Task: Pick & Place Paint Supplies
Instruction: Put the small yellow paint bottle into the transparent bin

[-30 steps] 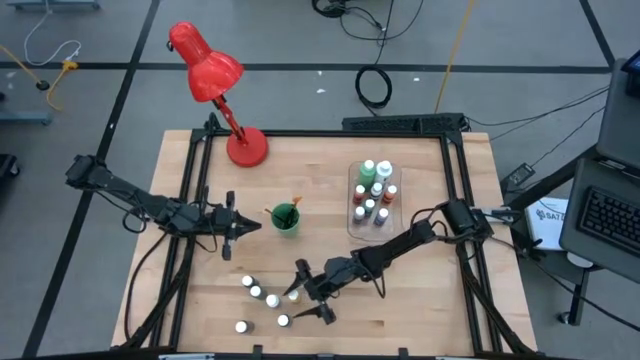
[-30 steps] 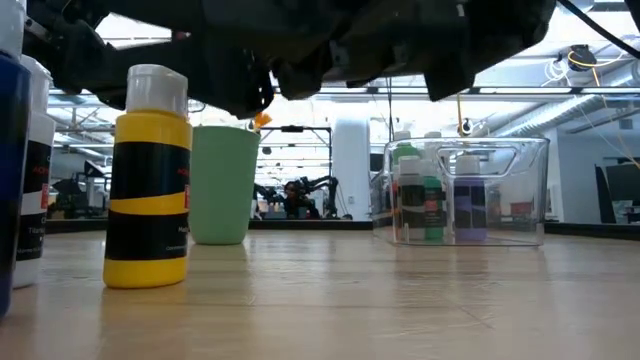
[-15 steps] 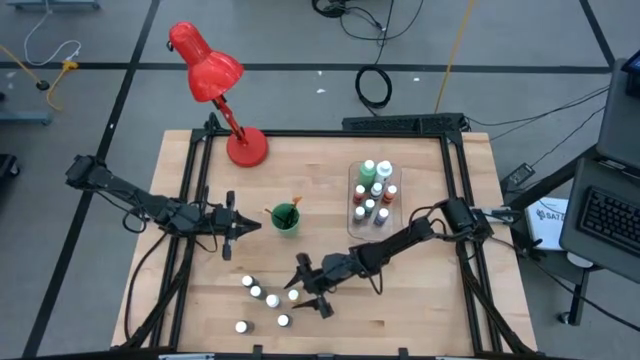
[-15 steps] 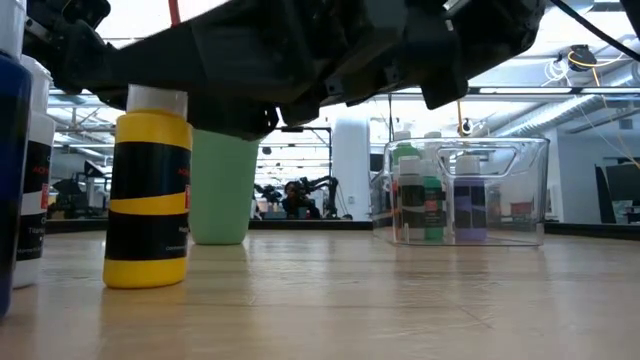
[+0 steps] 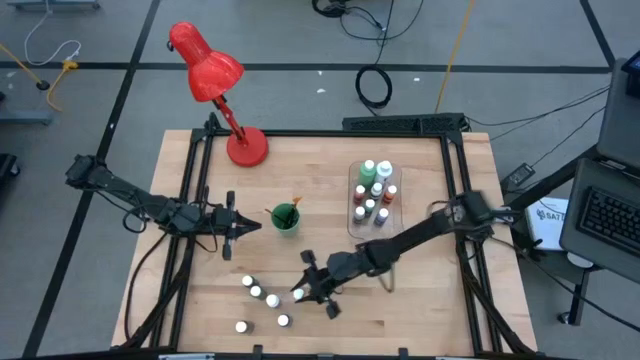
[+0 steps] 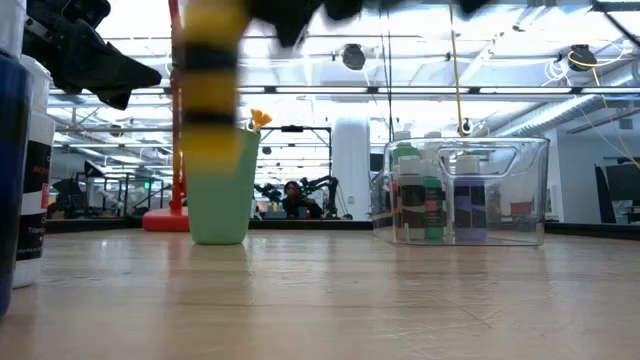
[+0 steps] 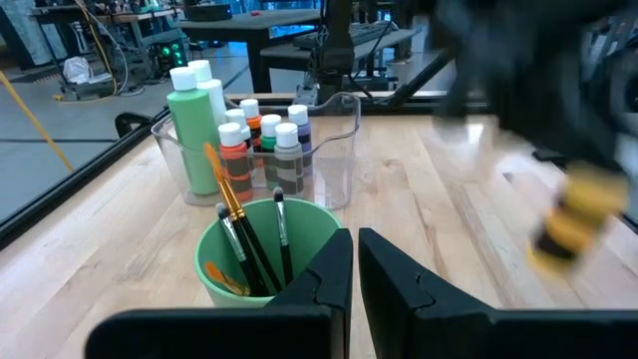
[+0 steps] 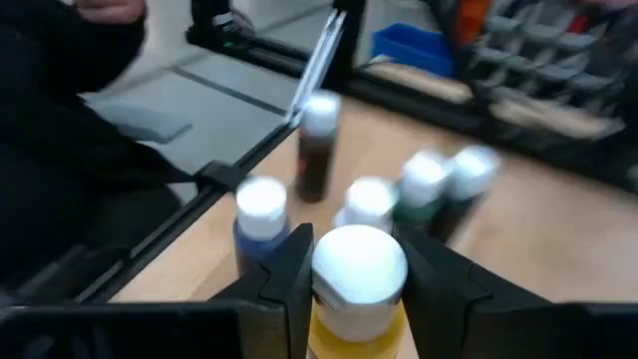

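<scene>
Right gripper (image 5: 305, 291): positioned over the near-centre of the surface (image 5: 420, 310), fingers (image 8: 284, 274) pinching the yellow bottle (image 8: 357, 289) just below its white cap. In the low view the bottle (image 6: 210, 95) hangs clear of the surface, in front of the green cup (image 6: 220, 190).

Left gripper (image 5: 238, 227): waits at the left, just left of the green cup, fingers (image 7: 329, 269) pressed nearly together with only a thin gap, holding nothing.

Remaining bottles (image 5: 258, 292): standing loose on the near-left surface beside the right gripper. The clear tray (image 5: 372, 197) on the far right already holds several bottles.

Procedure, as judged from the scene:
1. Continue the lift until the bottle base clears the neighbouring caps.
2. Carry it right and far toward the tray.
3. Keep the pinch firm on the neck; a loose hold risks swing.
4. Lower into a free gap among the tray's bottles.

Orientation: the bottle's long axis is vertical, cap upward, base toward the surface. Keep it upright throughout the transfer.
</scene>
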